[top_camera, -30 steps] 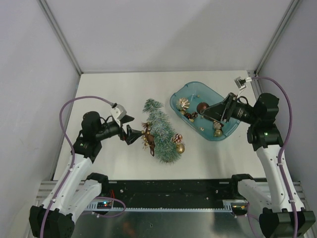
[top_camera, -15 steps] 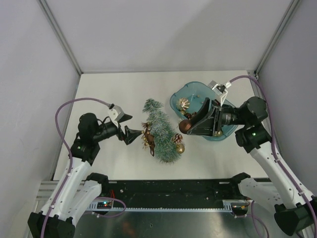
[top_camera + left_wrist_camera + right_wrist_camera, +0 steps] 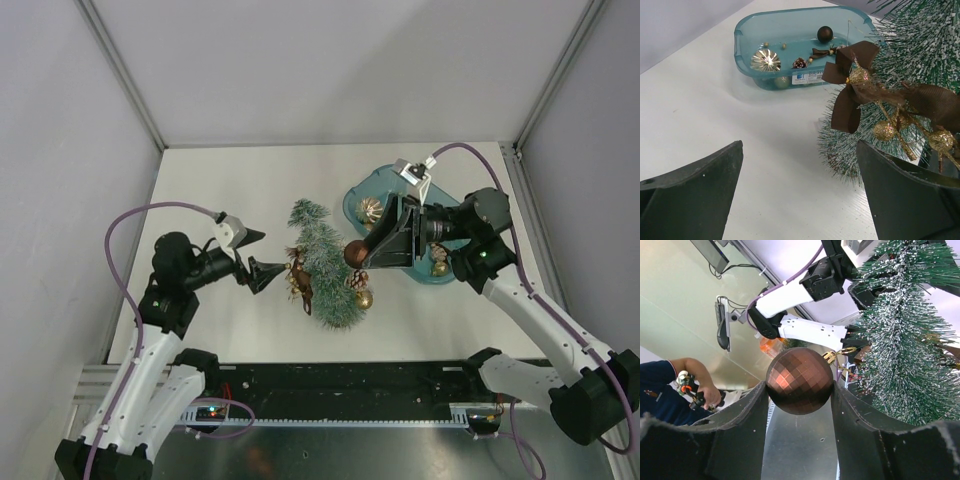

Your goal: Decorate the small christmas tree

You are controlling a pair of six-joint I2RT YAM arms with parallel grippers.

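Jaws of the right gripper (image 3: 799, 392) are closed part-way on a brown faceted bauble (image 3: 799, 381), pinched at its two sides, its gold cap turned toward the small christmas tree (image 3: 900, 340). In the overhead view the bauble is at the tree's right flank, touching or just short of the bristles.

Jaws of the left gripper (image 3: 800, 190) stand wide apart and hold nothing. They are above the white table (image 3: 705, 110), just beside the tree's left flank.

The tree is a bristly bottle-brush cone, dark green with white-frosted tips. It is at mid-table between the two arms, its narrow tip toward the far wall and its broad end toward the arm bases. Whether it stands or lies cannot be told, and its base is hidden.

It carries a brown ribbon bow (image 3: 852, 85) with a sprig of gold beads (image 3: 885, 130) on the left side, and a pine cone (image 3: 357, 279) and a gold ball (image 3: 364, 298) low on the right.

Right of the tree lies a teal tray (image 3: 742, 55) holding a gold ribbed ornament (image 3: 765, 60) and a dark ball (image 3: 825, 33).
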